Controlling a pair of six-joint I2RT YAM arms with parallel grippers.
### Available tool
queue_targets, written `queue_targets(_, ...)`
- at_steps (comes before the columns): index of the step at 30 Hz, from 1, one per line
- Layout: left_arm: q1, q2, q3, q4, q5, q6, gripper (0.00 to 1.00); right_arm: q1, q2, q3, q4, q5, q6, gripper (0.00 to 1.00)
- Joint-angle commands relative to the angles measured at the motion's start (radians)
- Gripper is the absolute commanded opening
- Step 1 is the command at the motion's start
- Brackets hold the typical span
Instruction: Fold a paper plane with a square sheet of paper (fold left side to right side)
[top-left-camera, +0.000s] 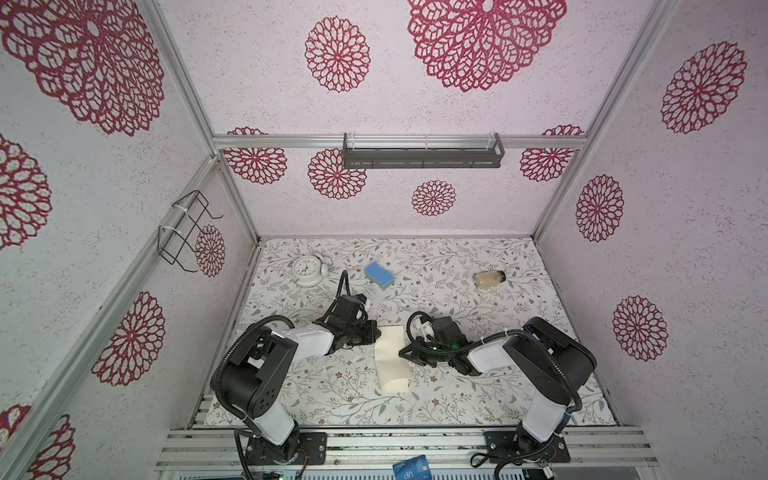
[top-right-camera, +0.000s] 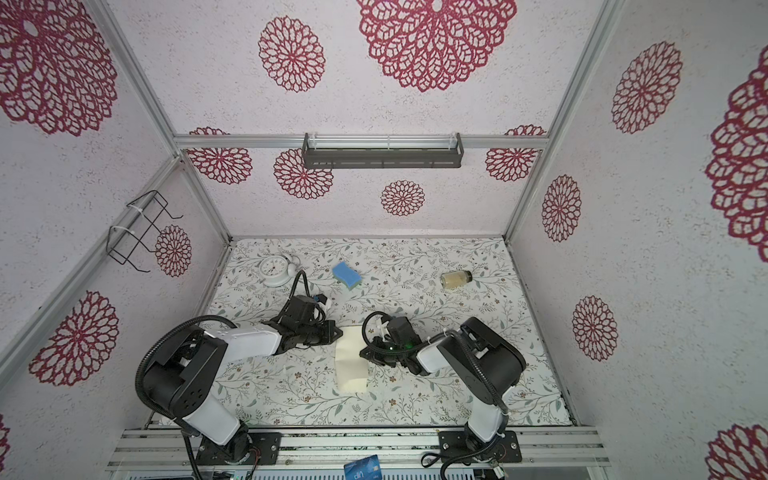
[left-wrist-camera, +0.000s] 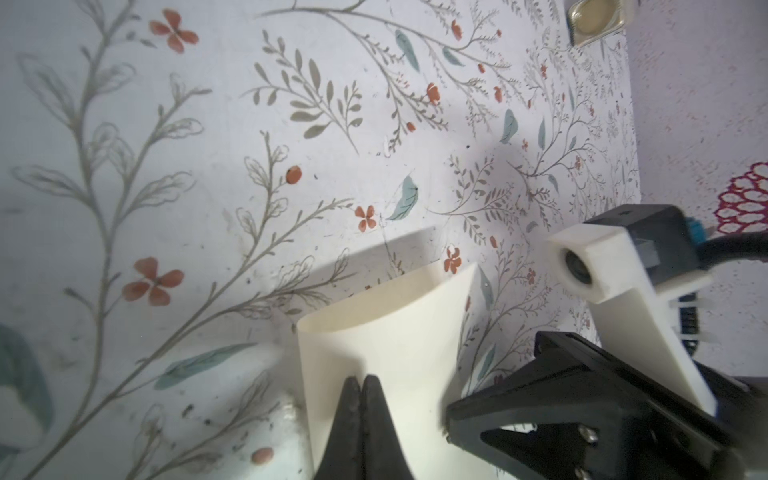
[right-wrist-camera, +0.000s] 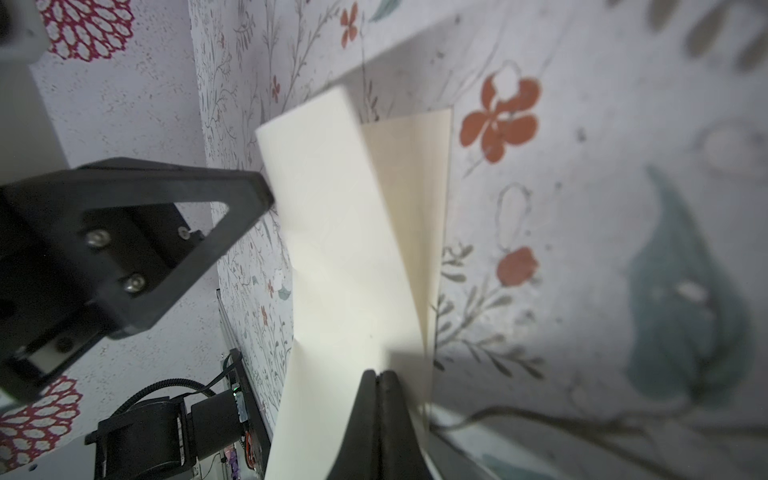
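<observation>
Your L gripper & R gripper, both pinched closed, rest tips on the loosely doubled-over square sheet of paper.

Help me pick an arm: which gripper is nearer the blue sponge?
Left. The left gripper, at the left edge of the folded paper, lies just below the blue sponge in a top view; the right gripper, at the paper's right edge, sits lower and farther right.
</observation>
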Motion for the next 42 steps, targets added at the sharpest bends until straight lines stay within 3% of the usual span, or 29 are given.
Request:
queue_targets(1,-0.004,0.029,0.012,0.029,-0.001,0.007,0.00,0.005,0.061,-0.035,-0.185,0.080,-0.023,0.00)
queue_targets(10,0.072,0.038,-0.042,0.039,-0.060,0.011,0.00,0.005,0.066,-0.041,-0.184,0.085,-0.025,0.00)
queue_targets(16,0.101,-0.089,-0.057,-0.014,-0.040,0.017,0.00,0.005,0.075,-0.046,-0.179,0.088,-0.027,0.00)
queue_targets(21,0.018,-0.291,-0.127,-0.032,-0.058,-0.051,0.00,0.005,0.083,-0.054,-0.164,0.090,-0.021,0.00)
queue_targets(26,-0.109,-0.386,-0.183,-0.005,-0.089,-0.132,0.00,0.005,0.097,-0.050,-0.157,0.087,-0.017,0.00)
queue_targets(32,-0.201,-0.344,-0.219,0.052,-0.095,-0.168,0.00,0.004,0.105,-0.040,-0.163,0.087,-0.017,0.00)
queue_targets(42,-0.206,-0.260,-0.317,0.129,-0.083,-0.184,0.00,0.005,0.102,-0.034,-0.175,0.093,-0.016,0.00)
